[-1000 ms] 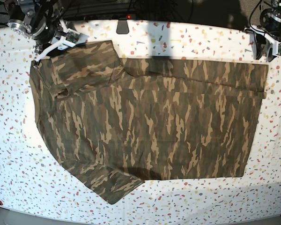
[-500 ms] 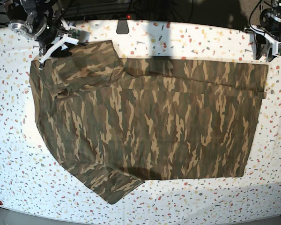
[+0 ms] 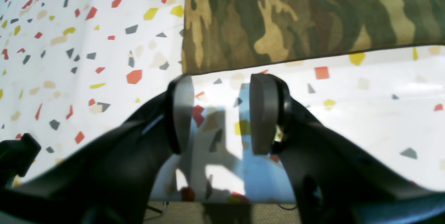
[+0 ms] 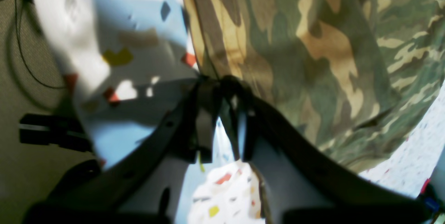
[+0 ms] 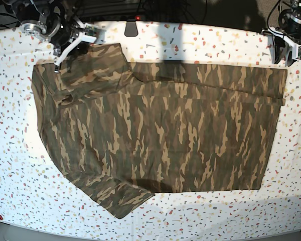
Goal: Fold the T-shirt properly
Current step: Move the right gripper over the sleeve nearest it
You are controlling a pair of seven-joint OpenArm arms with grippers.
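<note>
T-shirt [image 5: 160, 130]: one, large, short-sleeved, camouflage cloth in olive, brown and tan blotches; lies spread flat across the middle of the desk [image 5: 200, 35], long axis running side to side in the base view. One sleeve is folded over onto the body at the upper left of that view; the other sleeve juts out at the lower left edge. The straight hem sits at the right, with a shallow crease running along the upper edge. Right pincer [image 4: 222, 81]: at the shirt's upper-left corner in the base view, jaws nearly together and clenched on the cloth edge, as the right wrist view shows, though that view is blurred and the contact point is dark. Left pincer [image 3: 220, 113]: released, jaws apart with bare desk between them, just short of the shirt's corner and hem; in the base view it hangs at the upper right, beside the cloth and not touching. The neck opening cannot be made out; both arms are cut off by the top edge of the base view. Desk: white covering with scattered red, yellow, grey and tan flecks, brightly lit. Beyond the far edge: dark background with cables [image 5: 150, 10]; tan floor and a black cord [image 4: 21, 54] in the right wrist view.
</note>
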